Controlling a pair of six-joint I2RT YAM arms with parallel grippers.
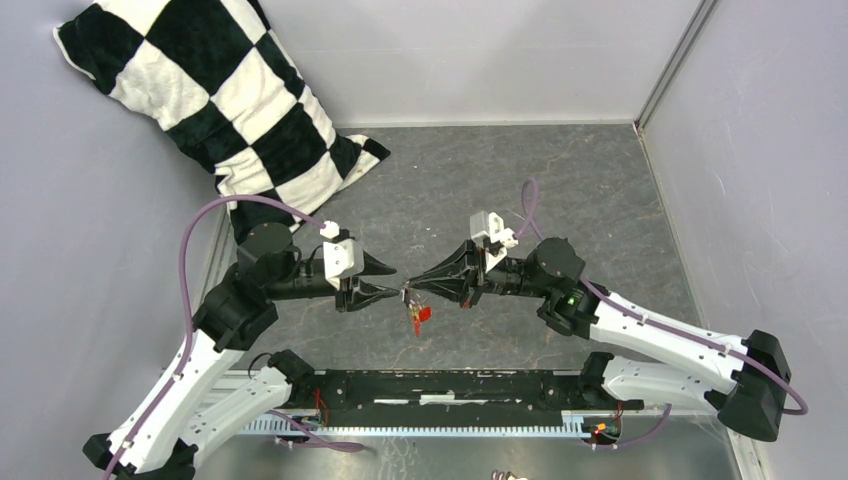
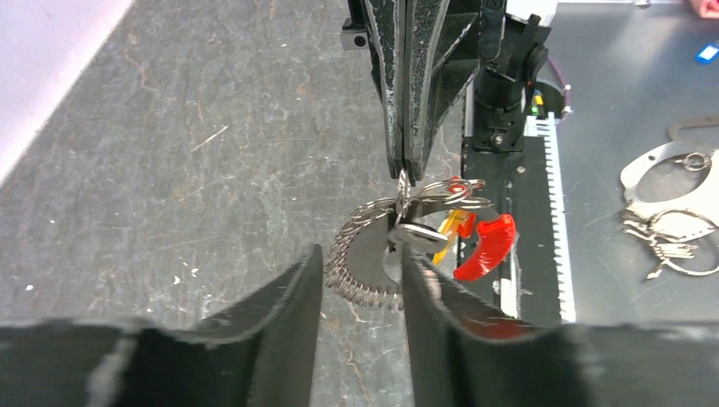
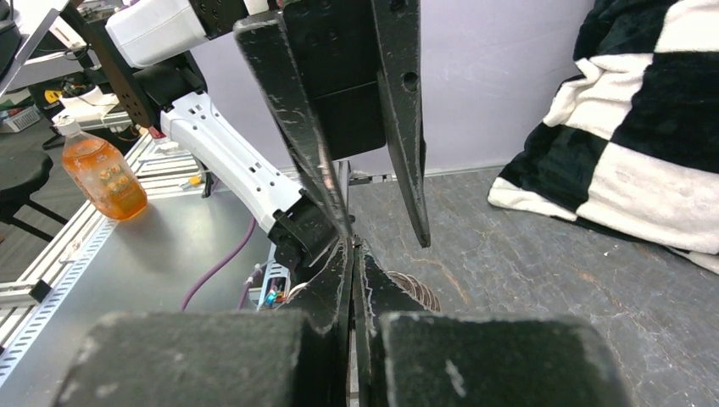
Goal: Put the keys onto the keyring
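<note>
My right gripper (image 1: 412, 290) is shut on the thin wire of the keyring (image 2: 441, 197) and holds it above the floor, between the two arms. The ring's red sleeve (image 2: 485, 248) and a coiled grey arc (image 2: 352, 263) hang below. A silvery key blade (image 2: 420, 236) and a yellow-headed key (image 2: 455, 231) sit on the ring; red pieces dangle in the top view (image 1: 420, 314). My left gripper (image 1: 390, 280) is open, its fingers (image 2: 288, 297) either side of the coiled arc. In the right wrist view my shut right gripper (image 3: 352, 248) points at the left gripper's open fingers (image 3: 405, 127).
A black-and-white checked pillow (image 1: 230, 100) lies at the back left. Grey walls close in the stone-patterned floor (image 1: 560, 180). Beyond the near rail, a metal bench holds handcuffs with keys (image 2: 670, 222) and an orange drink bottle (image 3: 102, 174).
</note>
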